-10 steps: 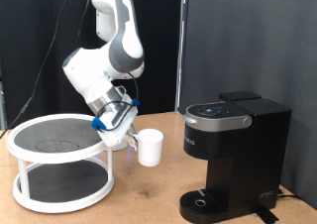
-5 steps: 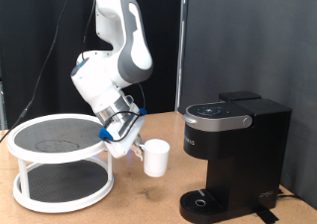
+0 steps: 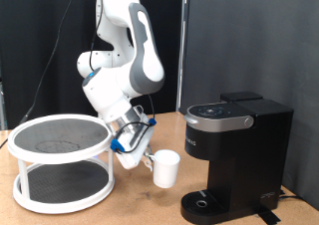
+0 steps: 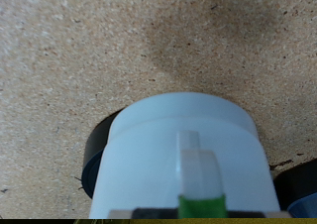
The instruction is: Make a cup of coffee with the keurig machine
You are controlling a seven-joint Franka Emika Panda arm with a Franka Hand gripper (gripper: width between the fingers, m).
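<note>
My gripper (image 3: 146, 159) is shut on the handle side of the white cup (image 3: 164, 169) and holds it just above the wooden table, left of the black keurig machine (image 3: 237, 150) in the exterior view. The machine's lid is down. Its round drip tray (image 3: 203, 201) sits low at its front, a little right of and below the cup. In the wrist view the cup (image 4: 183, 150) fills the lower middle with its handle (image 4: 198, 169) facing the camera. A black rounded shape (image 4: 97, 155) shows behind it.
A white two-tier round rack (image 3: 22, 145) with dark mesh shelves stands at the exterior view's left. A black curtain hangs behind the scene. The bare wooden tabletop (image 3: 130, 210) lies between the rack and the machine.
The gripper has carried the cup to the right and downward, from beside the rack towards the front of the keurig machine. The arm has swung the same way.
</note>
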